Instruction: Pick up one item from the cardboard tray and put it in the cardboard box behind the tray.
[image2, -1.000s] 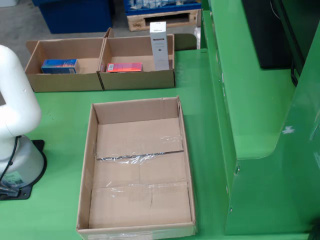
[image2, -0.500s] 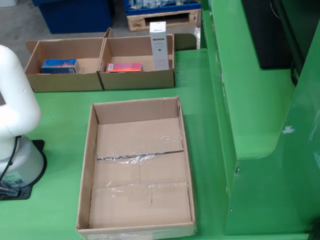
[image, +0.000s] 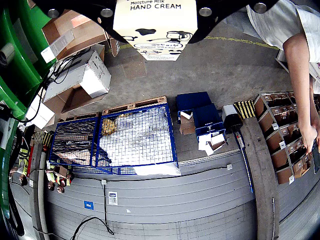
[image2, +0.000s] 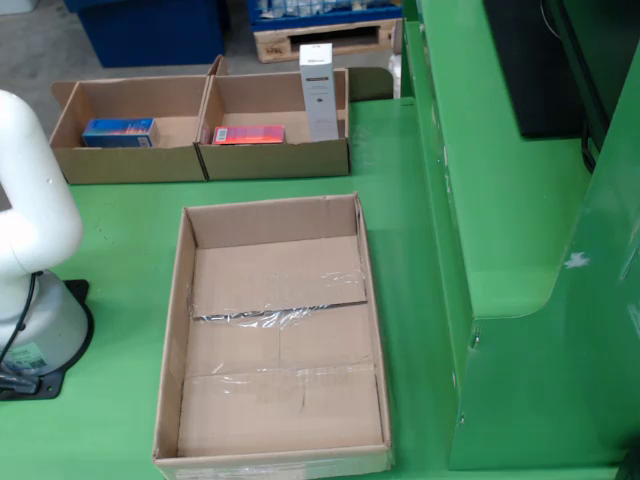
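In the view that rides on the gripper, a white "Moisture Milk HAND CREAM" box (image: 155, 22) fills the top centre. My gripper (image: 156, 37) is shut on it, with black fingers (image: 102, 22) on either side. In the view from the side the gripper is out of frame, and the large cardboard tray (image2: 280, 330) in front lies empty. Behind it stand two cardboard boxes. The left box (image2: 130, 165) holds a blue item (image2: 118, 131). The right box (image2: 275, 160) holds a red item (image2: 248, 134) and an upright white carton (image2: 318, 90).
The arm's white base (image2: 30, 300) stands left of the tray on the green table. A green frame (image2: 520, 250) rises on the right. Beyond the held box, the gripper view shows a blue wire cage (image: 135, 137), cartons and a person (image: 300, 75) at shelf bins.
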